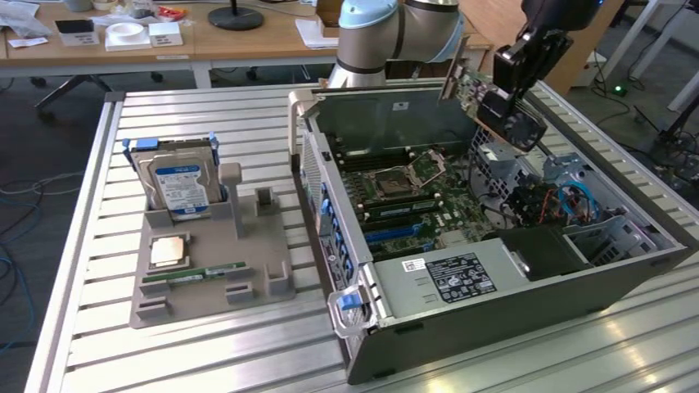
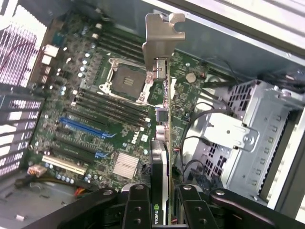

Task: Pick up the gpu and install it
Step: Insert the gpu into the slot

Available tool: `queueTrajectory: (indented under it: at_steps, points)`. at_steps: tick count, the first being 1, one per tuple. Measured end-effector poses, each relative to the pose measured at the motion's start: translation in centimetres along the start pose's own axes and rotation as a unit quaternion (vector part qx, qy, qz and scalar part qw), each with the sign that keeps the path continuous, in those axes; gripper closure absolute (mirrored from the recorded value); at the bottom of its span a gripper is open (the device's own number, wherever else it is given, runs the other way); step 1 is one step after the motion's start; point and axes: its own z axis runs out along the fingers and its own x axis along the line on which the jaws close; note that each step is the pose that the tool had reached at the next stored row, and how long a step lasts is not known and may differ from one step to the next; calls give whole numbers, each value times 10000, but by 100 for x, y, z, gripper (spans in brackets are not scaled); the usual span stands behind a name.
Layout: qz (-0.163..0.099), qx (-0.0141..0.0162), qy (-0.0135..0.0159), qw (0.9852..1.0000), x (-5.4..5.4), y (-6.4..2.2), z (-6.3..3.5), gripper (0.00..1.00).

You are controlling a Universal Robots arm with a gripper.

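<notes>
The gpu (image 1: 472, 86) hangs in the air above the far side of the open computer case (image 1: 513, 315), tilted, with its metal end bracket (image 1: 450, 78) toward the exterior view's left. My gripper (image 1: 511, 110) is shut on the card's other end. The wrist view looks along the gpu (image 2: 161, 157) edge-on, with its tan-silver bracket (image 2: 162, 38) at the far end and my gripper (image 2: 162, 212) clamping the card between its black fingers (image 2: 138, 205). The motherboard (image 2: 95, 109) lies below the card, apart from it, with blue slots (image 2: 81, 126) and a bare processor socket (image 2: 126, 78).
A grey fixture (image 1: 213, 282) to the case's left in the exterior view holds a blue-labelled hard drive (image 1: 180, 188), a green memory stick (image 1: 196, 273) and a square chip (image 1: 167, 250). Inside the case are a drive cage (image 2: 257, 138) and loose cables (image 1: 546, 201).
</notes>
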Motion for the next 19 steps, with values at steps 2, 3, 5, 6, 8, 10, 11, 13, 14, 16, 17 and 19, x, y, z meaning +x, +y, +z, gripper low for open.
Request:
queueTrajectory:
  at_steps: [2, 3, 5, 6, 8, 10, 11, 13, 14, 16, 17, 19]
  points:
    - [-179, -4, 8, 9998, 0, 0, 0, 74]
    - [-269, -6, 13, 9996, 0, 0, 0, 74]
    - [-452, -10, 21, 9990, 0, 0, 1, 74]
    - [-541, -12, 25, 9985, 0, 0, 2, 74]
    - [-728, -17, 33, 9973, 0, 0, 3, 74]
    - [-904, -21, 41, 9959, 0, 0, 4, 74]
    - [-993, -23, 45, 9950, 0, 0, 5, 74]
    - [-1170, -28, 53, 9931, 0, 0, 6, 74]
    - [-1259, -30, 57, 9920, 0, 0, 6, 74]
    - [-1440, -34, 65, 9896, 0, 0, 7, 74]
    - [-1531, -36, 70, 9882, 0, 0, 8, 74]
    - [-1714, -40, 78, 9852, 0, 0, 9, 74]
